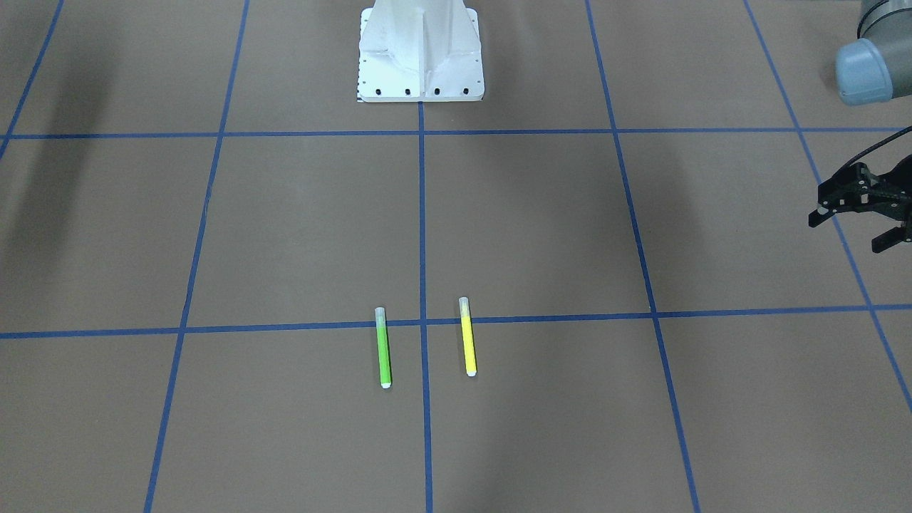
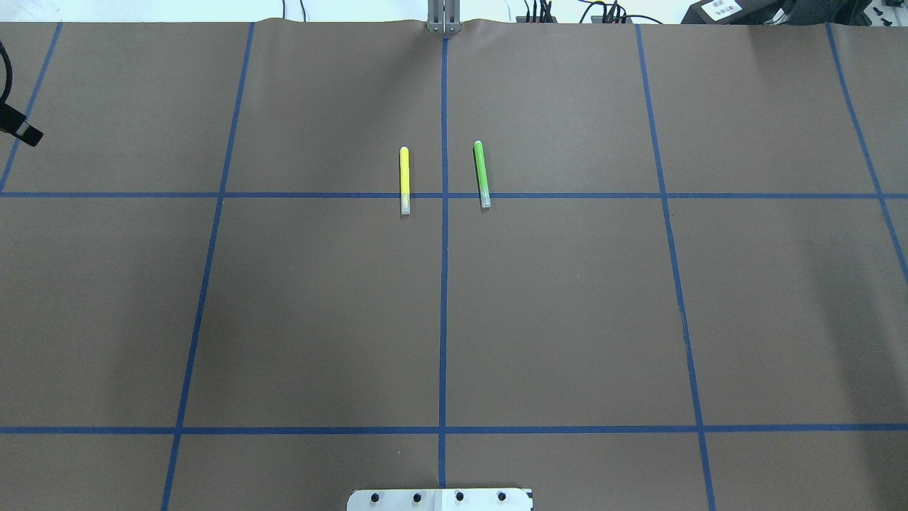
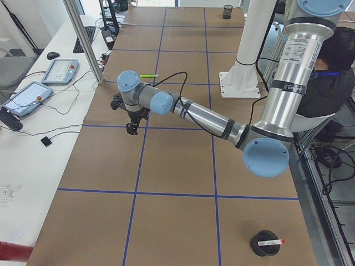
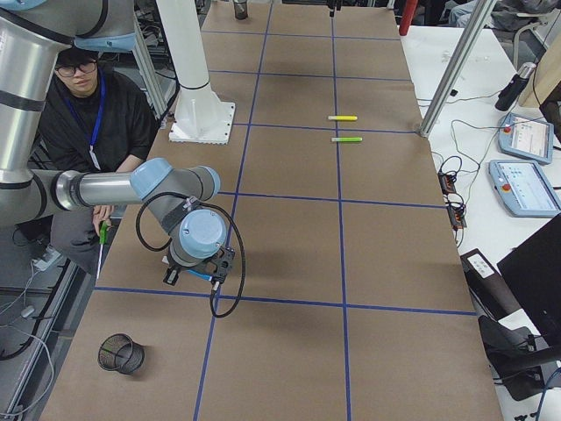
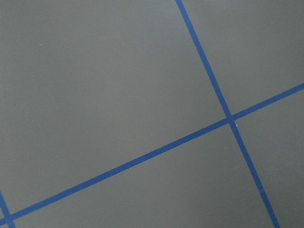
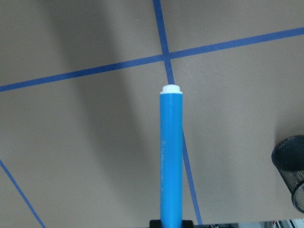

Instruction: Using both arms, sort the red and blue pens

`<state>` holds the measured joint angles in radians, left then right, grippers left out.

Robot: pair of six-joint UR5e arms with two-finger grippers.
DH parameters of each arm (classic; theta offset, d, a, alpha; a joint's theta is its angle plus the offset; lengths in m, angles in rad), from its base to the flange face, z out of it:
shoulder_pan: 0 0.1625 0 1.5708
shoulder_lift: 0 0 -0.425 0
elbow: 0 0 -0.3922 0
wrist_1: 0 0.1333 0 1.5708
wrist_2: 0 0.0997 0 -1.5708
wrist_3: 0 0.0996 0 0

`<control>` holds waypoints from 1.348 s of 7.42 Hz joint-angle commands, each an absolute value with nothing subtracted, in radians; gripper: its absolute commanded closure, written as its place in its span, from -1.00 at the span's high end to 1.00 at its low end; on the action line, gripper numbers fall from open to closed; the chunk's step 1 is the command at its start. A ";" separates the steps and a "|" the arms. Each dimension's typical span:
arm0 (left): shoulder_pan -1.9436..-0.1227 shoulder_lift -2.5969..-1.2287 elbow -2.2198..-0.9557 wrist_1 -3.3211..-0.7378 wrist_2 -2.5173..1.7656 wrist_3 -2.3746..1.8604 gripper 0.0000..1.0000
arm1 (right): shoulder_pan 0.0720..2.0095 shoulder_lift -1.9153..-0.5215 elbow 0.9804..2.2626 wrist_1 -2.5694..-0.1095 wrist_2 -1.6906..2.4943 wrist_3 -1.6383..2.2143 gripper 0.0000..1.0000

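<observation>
I have the right gripper (image 4: 196,272) closed on the blue pen (image 6: 171,161), white tip pointing out over a tape crossing, high above the table's right end; a black mesh cup (image 4: 121,353) stands near it by the corner; the left gripper (image 1: 851,226) hangs with fingers spread wide and nothing between them, over the left end toward the operators' edge; the red pen (image 3: 273,242) rests in a second mesh cup (image 3: 264,245) at the left end's robot-side corner; the green marker (image 1: 383,347) and yellow marker (image 1: 467,336) lie parallel mid-table, well apart from both grippers; a person (image 4: 88,114) sits just off the robot-side edge.
</observation>
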<state>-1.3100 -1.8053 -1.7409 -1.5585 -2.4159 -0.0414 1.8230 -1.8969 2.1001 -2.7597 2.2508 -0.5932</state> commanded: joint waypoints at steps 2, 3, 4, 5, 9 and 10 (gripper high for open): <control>-1.310 -1.804 -1.746 -1.560 -2.416 -0.041 1.00 | 1.880 -1.867 1.949 -2.829 2.197 -0.725 -1.00; -1.310 -1.802 -1.755 -1.560 -2.416 -0.041 1.00 | 1.894 -1.873 1.934 -2.835 2.154 -0.726 -1.00; -1.310 -1.802 -1.767 -1.559 -2.415 -0.041 1.00 | 1.899 -1.878 1.895 -2.833 2.114 -0.727 -1.00; -1.309 -1.802 -1.766 -1.559 -2.413 -0.041 1.00 | 1.942 -1.879 1.838 -2.835 2.076 -0.727 -1.00; -1.308 -1.804 -1.788 -1.559 -2.411 -0.041 1.00 | 2.063 -1.888 1.654 -2.824 2.026 -0.715 -1.00; -1.310 -1.802 -1.792 -1.559 -2.411 -0.041 1.00 | 2.107 -1.885 1.629 -2.823 2.001 -0.698 -1.00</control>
